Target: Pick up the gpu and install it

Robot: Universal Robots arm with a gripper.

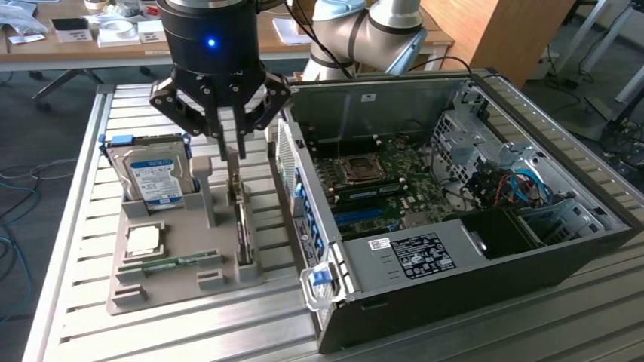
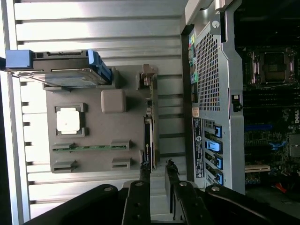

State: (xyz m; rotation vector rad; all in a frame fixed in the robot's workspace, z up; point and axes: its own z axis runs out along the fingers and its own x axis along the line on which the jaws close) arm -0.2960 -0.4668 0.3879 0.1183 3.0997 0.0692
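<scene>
We see the gripper [image 1: 229, 147] pointing straight down, its two dark fingers parted by a narrow gap and holding nothing. Right beneath the jaws stands the gpu [image 1: 241, 219], a thin dark card set on its long edge in a slot of a grey holder [image 1: 166, 290]. The card's upper end lies just under the fingertips, and we cannot tell whether they touch it. Near the jaws, toward the exterior view's left, a silver hard drive [image 1: 156, 177] with a blue-and-white label stands upright in the same holder. Farther from the jaws on that side, a square processor [image 1: 144, 241] lies flat, and beyond it is a green memory stick [image 1: 171, 264]. On the jaws' other side sits an open computer case [image 1: 453, 302], its motherboard [image 1: 372, 181] exposed. Everything rests on a slatted metal table [image 1: 71, 302].
</scene>
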